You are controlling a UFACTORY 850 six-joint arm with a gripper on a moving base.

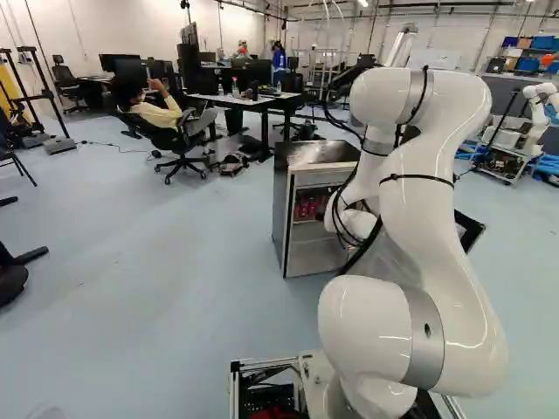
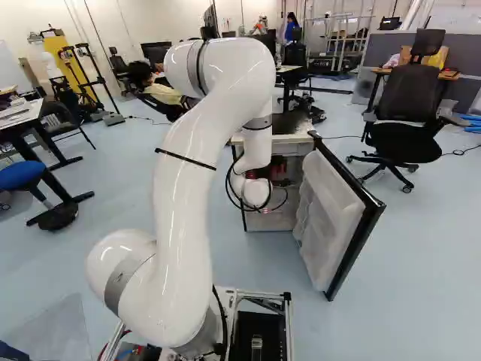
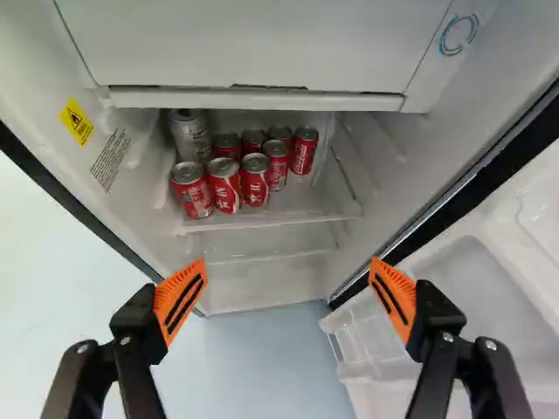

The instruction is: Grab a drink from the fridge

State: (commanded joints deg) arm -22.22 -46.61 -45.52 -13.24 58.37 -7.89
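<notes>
Across the pale blue floor [image 1: 175, 262], I see the fridge [image 1: 280, 209], its door [image 2: 331, 218] swung open at its right. Inside, a shelf [image 3: 271, 218] spans the cavity. My gripper [image 3: 288, 269] faces in — fingers spread wide apart — and ahead of it the red cans [image 3: 224, 185] stand bunched on that shelf (one silver can [image 3: 190, 137] among them).

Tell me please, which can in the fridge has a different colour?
The silver can in the back, at the end nearest the yellow label; all the other cans are red.
</notes>
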